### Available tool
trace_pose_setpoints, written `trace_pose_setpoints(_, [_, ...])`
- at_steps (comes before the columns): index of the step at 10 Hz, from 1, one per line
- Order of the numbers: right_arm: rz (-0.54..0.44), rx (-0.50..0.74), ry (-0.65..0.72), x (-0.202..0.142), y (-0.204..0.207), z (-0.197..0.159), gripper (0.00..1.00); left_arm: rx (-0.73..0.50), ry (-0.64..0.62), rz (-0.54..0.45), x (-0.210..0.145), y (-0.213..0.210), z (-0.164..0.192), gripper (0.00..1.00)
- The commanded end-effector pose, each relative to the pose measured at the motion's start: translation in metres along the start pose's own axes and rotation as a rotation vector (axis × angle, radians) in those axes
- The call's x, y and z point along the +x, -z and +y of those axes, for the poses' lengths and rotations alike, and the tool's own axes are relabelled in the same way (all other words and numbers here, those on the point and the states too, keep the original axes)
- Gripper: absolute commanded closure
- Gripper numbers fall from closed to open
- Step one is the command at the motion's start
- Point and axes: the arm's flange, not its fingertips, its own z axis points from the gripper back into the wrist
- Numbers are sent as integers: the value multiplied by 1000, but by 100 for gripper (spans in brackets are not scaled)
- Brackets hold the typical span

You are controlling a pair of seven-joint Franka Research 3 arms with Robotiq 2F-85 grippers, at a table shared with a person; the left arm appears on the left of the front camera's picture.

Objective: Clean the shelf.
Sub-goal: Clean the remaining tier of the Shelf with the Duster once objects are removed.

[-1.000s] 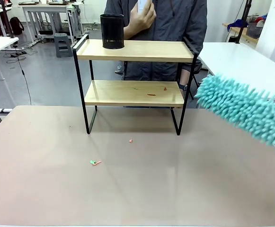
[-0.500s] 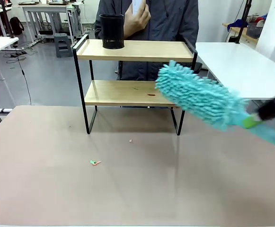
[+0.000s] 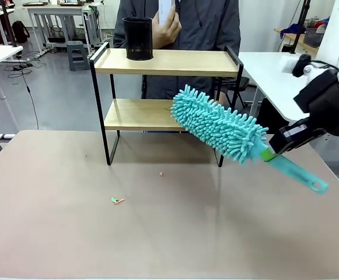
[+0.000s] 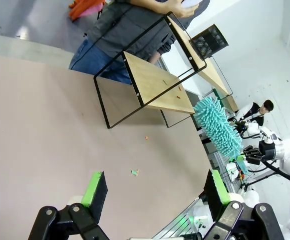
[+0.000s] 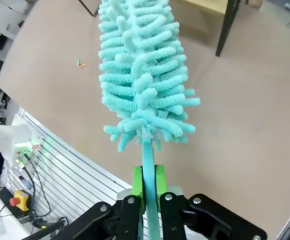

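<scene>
1. The right gripper is clamped on the teal handle of a chenille duster. In the right wrist view, its green pads are pressed against both sides of the stem just below the fluffy head.
2. The left gripper hangs over the near table with its jaws wide apart and nothing between them.
3. The shelf stands at the table's 12 o'clock, in front of a person. A black cylindrical cup sits at the 9 o'clock end of the top board.
4. The shelf's long axis runs from 9 to 3 o'clock across the front view, and its open front faces the robot at 6 o'clock.
5. The duster's long axis slants from its handle loop at 4 o'clock to its tip at 10 o'clock. The tip overlaps the 3 o'clock end of the lower board, but I cannot tell whether it touches.
6. The step in hand looks like sweeping the lower board, where small red crumbs lie.
7. To do it well:
   - Lower the head until it is flat between the two boards.
   - Keep the handle clear of the black corner post at 3 o'clock.
   - Draw the crumbs towards the open front with light pressure, so the light frame does not slide.
8. Scraps already lie on the table near 7 o'clock of the shelf.
</scene>
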Motion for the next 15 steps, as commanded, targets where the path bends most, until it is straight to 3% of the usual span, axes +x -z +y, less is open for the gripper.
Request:
trace_pose_setpoints(1, [8,-12,-8,2,7,4,88,-15,17,-19,0,1,-1,0])
trace_pose_setpoints(2, [-54,-72,57,18,11,4,88,-15,17,-19,0,1,-1,0])
trace_pose_setpoints(7, [-106,-199,264,106,39,6,88,-15,17,-19,0,1,-1,0])
trace_pose_setpoints(12, [-122,-316,421,143,75,4,88,-15,17,-19,0,1,-1,0])
trace_pose_setpoints(15, [-31,-302,433,146,97,-1,88,-15,17,-19,0,1,-1,0])
